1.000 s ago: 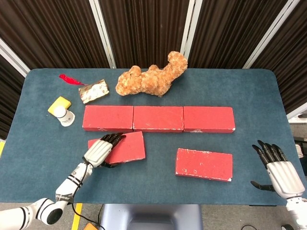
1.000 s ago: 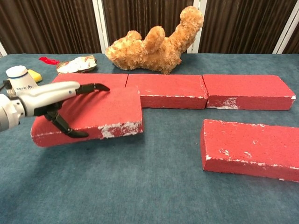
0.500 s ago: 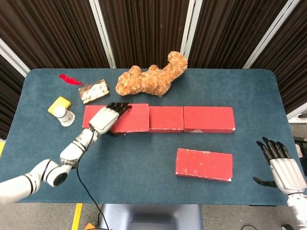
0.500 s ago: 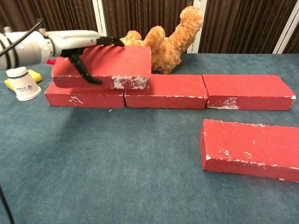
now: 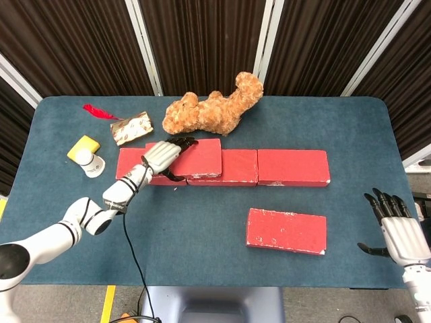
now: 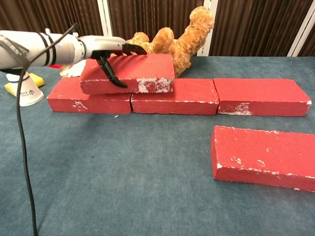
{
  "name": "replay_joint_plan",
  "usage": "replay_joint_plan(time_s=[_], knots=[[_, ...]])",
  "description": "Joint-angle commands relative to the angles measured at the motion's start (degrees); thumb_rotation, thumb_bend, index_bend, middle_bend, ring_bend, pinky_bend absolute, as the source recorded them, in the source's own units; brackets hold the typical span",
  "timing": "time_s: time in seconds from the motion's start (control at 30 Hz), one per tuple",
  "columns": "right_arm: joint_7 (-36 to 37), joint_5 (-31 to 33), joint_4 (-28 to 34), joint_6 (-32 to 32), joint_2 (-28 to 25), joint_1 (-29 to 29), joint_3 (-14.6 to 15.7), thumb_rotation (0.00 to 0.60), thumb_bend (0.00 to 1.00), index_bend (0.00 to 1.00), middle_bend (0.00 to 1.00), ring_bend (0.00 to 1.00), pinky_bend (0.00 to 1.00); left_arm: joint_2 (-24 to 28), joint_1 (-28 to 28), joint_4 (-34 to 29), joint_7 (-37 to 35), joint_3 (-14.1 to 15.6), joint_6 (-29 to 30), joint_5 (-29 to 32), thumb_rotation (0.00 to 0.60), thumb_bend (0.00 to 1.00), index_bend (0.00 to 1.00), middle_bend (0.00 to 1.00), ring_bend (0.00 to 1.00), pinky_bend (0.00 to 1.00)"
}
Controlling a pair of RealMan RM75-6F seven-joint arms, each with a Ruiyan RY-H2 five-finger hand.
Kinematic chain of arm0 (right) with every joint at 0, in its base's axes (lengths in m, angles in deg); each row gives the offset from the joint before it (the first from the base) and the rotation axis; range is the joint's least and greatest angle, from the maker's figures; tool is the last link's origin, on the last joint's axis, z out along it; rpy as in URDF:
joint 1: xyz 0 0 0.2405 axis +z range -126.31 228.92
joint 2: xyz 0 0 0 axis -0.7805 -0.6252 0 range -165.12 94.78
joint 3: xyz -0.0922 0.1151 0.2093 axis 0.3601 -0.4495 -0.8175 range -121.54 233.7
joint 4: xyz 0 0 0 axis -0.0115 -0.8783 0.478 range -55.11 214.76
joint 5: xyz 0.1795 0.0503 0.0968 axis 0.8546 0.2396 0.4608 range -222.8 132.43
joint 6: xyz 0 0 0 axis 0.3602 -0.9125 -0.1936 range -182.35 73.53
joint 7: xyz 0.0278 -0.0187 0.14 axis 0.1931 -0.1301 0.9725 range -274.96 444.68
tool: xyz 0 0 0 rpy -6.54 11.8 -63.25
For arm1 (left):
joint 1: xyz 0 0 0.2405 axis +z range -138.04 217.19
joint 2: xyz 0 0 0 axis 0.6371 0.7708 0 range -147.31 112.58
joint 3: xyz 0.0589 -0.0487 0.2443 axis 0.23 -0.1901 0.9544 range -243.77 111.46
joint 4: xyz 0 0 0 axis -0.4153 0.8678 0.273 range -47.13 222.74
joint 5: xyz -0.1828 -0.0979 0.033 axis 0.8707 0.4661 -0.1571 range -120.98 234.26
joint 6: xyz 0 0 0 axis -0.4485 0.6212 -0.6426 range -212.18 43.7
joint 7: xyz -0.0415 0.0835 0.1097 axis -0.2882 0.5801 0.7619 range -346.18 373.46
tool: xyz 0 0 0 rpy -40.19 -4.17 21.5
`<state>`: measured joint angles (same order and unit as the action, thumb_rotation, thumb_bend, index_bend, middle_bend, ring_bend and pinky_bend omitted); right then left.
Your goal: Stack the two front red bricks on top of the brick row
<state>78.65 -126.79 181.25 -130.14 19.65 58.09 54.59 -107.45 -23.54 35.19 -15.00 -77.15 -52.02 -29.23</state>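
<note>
Our left hand [image 6: 106, 49] clamps the rigid lifted brick [image 6: 135, 73] at its left end, over the brick row [image 6: 197, 96]. Our right hand [image 5: 397, 229] stays spread, empty. The remaining front brick [image 5: 286, 231] looks foam-light; neither hand grasps it.

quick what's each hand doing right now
Left hand: gripping a red brick over the brick row.
Right hand: open, fingers spread, holding nothing.
</note>
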Motion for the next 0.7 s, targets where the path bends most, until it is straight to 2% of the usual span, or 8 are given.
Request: replay_joint_plan(time_s=[0.03,0.13,0.37,0.43,0.63,0.7], knots=[[-0.03,0.16,-0.01,-0.01,-0.02,0.00,-0.06,0.533,0.11,0.00,0.00,0.00,0.00,-2.37,-1.36,3.61,-5.14,2.91,1.84,-3.37,0.600,0.30,0.00,0.35,0.66,0.84],[-0.10,0.28,0.03,0.02,-0.07,-0.01,-0.04,0.534,0.11,0.00,0.00,0.00,0.00,-3.63,-1.94,6.29,-7.17,4.39,3.86,-5.15,0.600,0.30,0.00,0.34,0.63,0.74],[-0.54,0.90,0.02,-0.63,0.00,-0.35,-0.23,0.534,0.11,0.00,0.00,0.00,0.00,-5.92,-3.30,11.68,-11.76,7.20,5.73,-7.11,0.600,0.30,0.00,0.34,0.56,0.58],[-0.64,1.11,-0.02,-0.64,0.02,-0.37,-0.28,0.534,0.11,0.00,0.00,0.00,0.00,-6.18,-3.46,12.45,-12.59,7.78,5.88,-7.27,0.600,0.30,0.00,0.33,0.51,0.51],[-0.94,1.45,-0.09,-0.33,0.07,-0.24,-0.32,0.534,0.11,0.00,0.00,0.00,0.00,-6.62,-3.74,13.86,-14.27,9.12,6.23,-7.25,0.600,0.30,0.00,0.33,0.38,0.39],[-1.13,1.51,-0.07,-0.23,0.06,-0.23,-0.26,0.533,0.11,0.00,0.00,0.00,0.00,-6.86,-3.74,14.41,-14.38,9.31,6.53,-7.05,0.600,0.30,0.00,0.31,0.31,0.32]])
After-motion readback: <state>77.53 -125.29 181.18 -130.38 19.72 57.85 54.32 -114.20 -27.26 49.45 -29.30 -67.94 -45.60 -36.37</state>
